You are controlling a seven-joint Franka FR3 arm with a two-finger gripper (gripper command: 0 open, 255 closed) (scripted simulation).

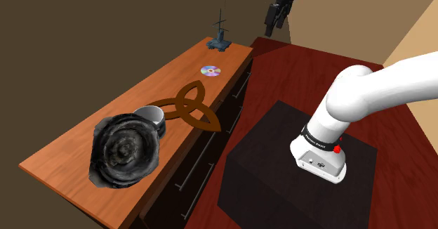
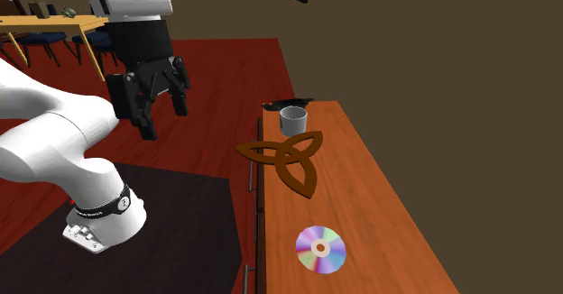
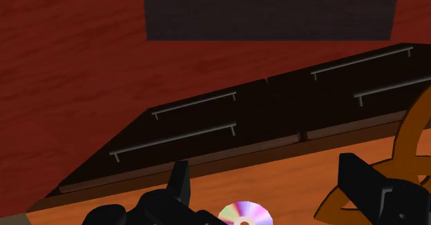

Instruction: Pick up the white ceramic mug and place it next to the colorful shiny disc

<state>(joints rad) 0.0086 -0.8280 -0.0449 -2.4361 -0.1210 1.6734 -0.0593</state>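
My gripper [image 2: 164, 112] hangs high near the disc end of the dresser [image 1: 63, 162], fingers wide apart, gripping nothing. The pale mug [image 1: 149, 116] stands upright at seven o'clock from the disc [image 1: 210, 71] in the shoulder view, tight beside a dark crumpled lump [image 1: 125, 150]. Best bet: I drop straight down on the rim's free side, clear of that lump.

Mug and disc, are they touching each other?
Apart. The second exterior view shows the mug far from the disc, with a brown knot-shaped mat lying on the tabletop between them.
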